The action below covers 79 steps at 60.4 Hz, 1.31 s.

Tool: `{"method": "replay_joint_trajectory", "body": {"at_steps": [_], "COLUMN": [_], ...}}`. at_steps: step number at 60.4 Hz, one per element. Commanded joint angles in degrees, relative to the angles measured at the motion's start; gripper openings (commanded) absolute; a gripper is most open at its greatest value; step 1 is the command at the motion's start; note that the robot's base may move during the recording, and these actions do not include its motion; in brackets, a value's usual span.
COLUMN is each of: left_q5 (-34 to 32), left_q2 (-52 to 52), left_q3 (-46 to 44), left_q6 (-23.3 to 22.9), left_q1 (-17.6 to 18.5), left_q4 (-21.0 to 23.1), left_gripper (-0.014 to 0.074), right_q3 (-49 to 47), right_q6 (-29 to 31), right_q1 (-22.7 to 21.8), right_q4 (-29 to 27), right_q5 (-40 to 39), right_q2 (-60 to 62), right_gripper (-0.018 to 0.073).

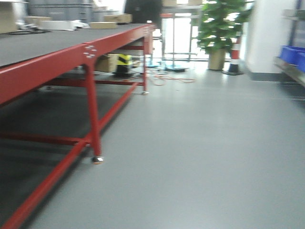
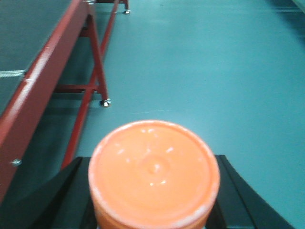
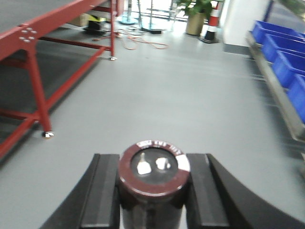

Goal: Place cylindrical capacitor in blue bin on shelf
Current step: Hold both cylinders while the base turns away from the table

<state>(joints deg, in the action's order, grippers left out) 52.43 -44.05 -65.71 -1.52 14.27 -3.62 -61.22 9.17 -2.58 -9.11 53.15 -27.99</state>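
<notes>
Along the right side, a row of blue bins [image 3: 279,43] sat on the low tier of the shelf [image 3: 274,81], touching one another. From the right wrist view only their outer walls and rims showed, so what lay inside could not be told. The front view caught the same blue bins [image 1: 291,55] at the far right edge, blurred. Near the bright doorway, a tan pot [image 1: 217,58] held a leafy green plant [image 1: 219,21], with a striped traffic cone [image 1: 234,57] just beside it. Flat cardboard boxes [image 1: 116,18] rested on the far end of the red-framed table [image 1: 71,47], their contents hidden.

The cylindrical capacitor [image 3: 153,179] was well apart from the bins, upright between the fingers [image 3: 102,191] of the right gripper [image 3: 153,195], which was closed narrowly against its sides above the grey floor [image 3: 167,95]. Its body was dark brown-black and stubby, with a maroon rim around a grey top face. Two pale terminals stood on that face, and a white band with small print, too blurred to read, curved along its far edge.

The left gripper [image 2: 153,200] was clamped on an orange cylinder [image 2: 153,174], whose flat round top filled the lower part of the left wrist view, black fingers [image 2: 71,195] pressing either side. The red table frame [image 2: 43,81] ran along its left.
</notes>
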Motion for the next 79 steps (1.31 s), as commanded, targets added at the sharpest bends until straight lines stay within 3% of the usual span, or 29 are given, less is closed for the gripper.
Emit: {"method": "replay_joint_trajectory", "body": {"at_steps": [1,79], "left_q5": [-1.19,-1.19], "left_q2": [0.35,0.35], "left_q3": [-0.09,-0.09], "left_q6": [-0.07,-0.07], "left_q1": [0.37,0.37], "left_q4": [0.2,0.2], "left_gripper": [-0.0111,-0.0111], "right_q3": [-0.48,-0.48], "right_q6": [0.3,0.3], "right_q1": [-0.07,-0.07], "right_q4": [0.23,0.02], "right_q5": [-1.33,-1.21], "right_q2": [0.08,0.31], "right_gripper": [-0.0162,-0.0162]}}
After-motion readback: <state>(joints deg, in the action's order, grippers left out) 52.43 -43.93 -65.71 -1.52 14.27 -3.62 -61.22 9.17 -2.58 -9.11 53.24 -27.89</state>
